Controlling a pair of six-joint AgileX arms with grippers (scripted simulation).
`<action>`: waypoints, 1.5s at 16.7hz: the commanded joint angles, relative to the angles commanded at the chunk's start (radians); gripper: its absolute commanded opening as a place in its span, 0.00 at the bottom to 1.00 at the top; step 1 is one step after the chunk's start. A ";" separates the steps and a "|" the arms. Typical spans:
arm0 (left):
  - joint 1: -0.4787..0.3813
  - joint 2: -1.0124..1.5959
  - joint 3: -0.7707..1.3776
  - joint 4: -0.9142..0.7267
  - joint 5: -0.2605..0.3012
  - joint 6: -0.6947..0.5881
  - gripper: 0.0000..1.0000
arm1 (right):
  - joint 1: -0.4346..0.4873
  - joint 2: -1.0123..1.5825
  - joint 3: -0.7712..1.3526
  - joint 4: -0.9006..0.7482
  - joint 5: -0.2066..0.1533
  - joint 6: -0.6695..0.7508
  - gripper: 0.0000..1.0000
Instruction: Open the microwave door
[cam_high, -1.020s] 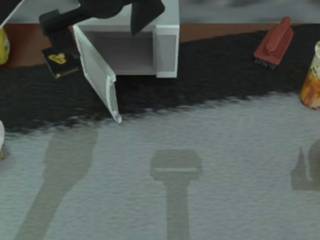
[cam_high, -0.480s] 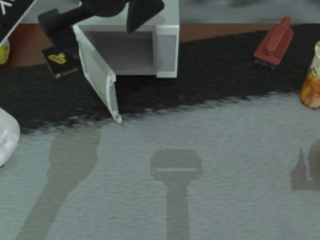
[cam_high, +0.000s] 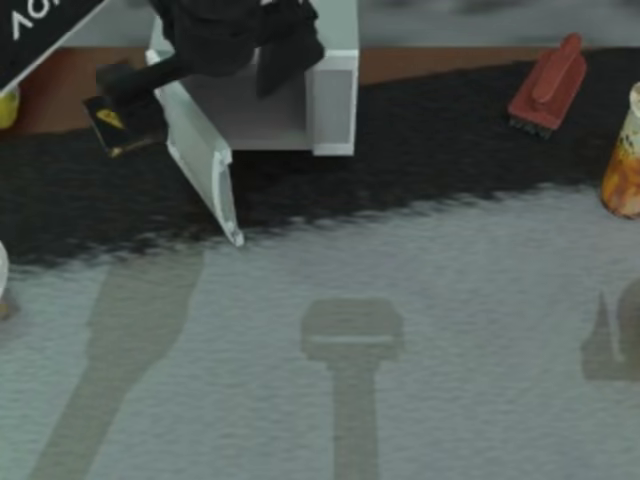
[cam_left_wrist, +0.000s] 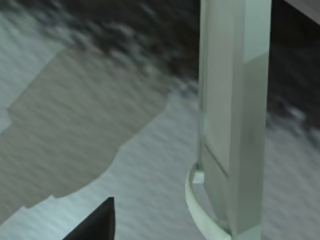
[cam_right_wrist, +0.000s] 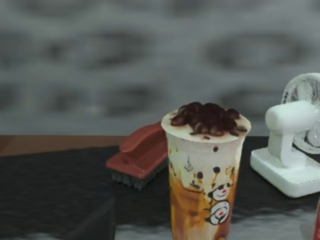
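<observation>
The microwave (cam_high: 335, 90) stands at the back, left of centre, with its grey interior showing. The microwave door (cam_high: 205, 165) is swung out toward the front left, its free edge at the front border of the dark mat. My left gripper (cam_high: 190, 85) hovers open over the door's hinge end, one black finger on each side of the panel. In the left wrist view the door (cam_left_wrist: 235, 115) runs edge-on with its curved handle (cam_left_wrist: 197, 197) below, and one dark fingertip (cam_left_wrist: 97, 222) sits apart from it. My right arm does not show in the top view.
A red brush (cam_high: 548, 85) lies at the back right, and a drink cup (cam_high: 622, 160) stands at the right edge. A white fan (cam_right_wrist: 292, 150) stands beside the cup (cam_right_wrist: 205, 170). A black card (cam_high: 120, 125) lies left of the door, by a yellow object (cam_high: 8, 105).
My left gripper has come lower and closer to the door's hinge end, its left finger now over the black card. The door stands at the same angle.
</observation>
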 joint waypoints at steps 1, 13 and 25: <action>0.007 -0.011 -0.061 0.050 0.001 0.006 1.00 | 0.000 0.000 0.000 0.000 0.000 0.000 1.00; 0.030 -0.042 -0.263 0.230 0.004 0.030 0.77 | 0.000 0.000 0.000 0.000 0.000 0.000 1.00; 0.030 -0.042 -0.263 0.230 0.004 0.030 0.00 | 0.000 0.000 0.000 0.000 0.000 0.000 1.00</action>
